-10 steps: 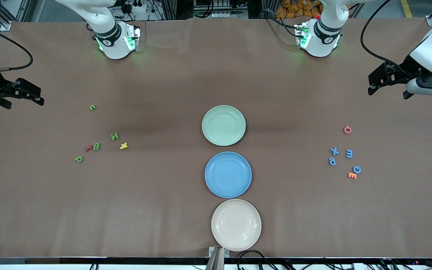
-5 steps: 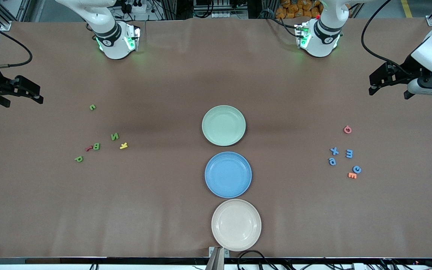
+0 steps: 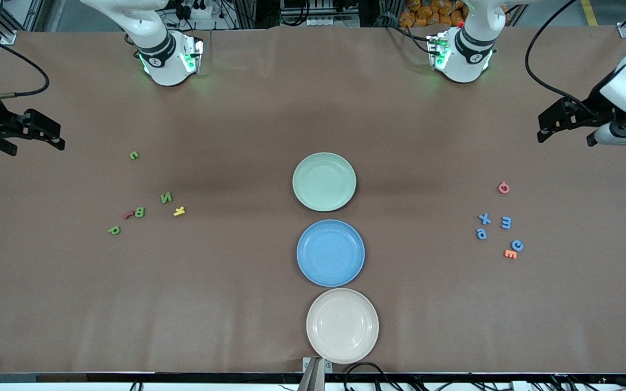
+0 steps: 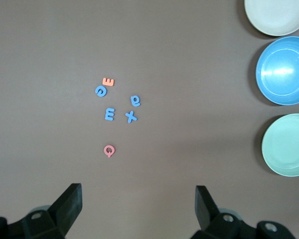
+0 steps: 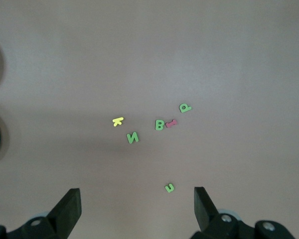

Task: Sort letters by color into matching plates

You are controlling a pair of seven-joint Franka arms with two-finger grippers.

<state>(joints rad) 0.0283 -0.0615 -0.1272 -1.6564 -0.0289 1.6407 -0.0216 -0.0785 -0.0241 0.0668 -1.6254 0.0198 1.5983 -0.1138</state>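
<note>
Here all three round, rimmed plates [image 3: 324, 181] sit bare, chunky letters [image 3: 166, 197] scattered, left claw [image 4: 138, 209] and right claw [image 5: 137, 209] agape.

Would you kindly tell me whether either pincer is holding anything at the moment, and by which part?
Nothing is held. The left pincer and the right pincer both hang open and empty above bare table.

Readable letter shapes are lying on the table: green N [image 3: 166, 197], green B [image 3: 139, 212], green P [image 3: 114, 230], yellow K [image 3: 179, 211], blue X [image 3: 484, 219], blue E [image 3: 506, 222] and orange E [image 3: 510, 254].
</note>
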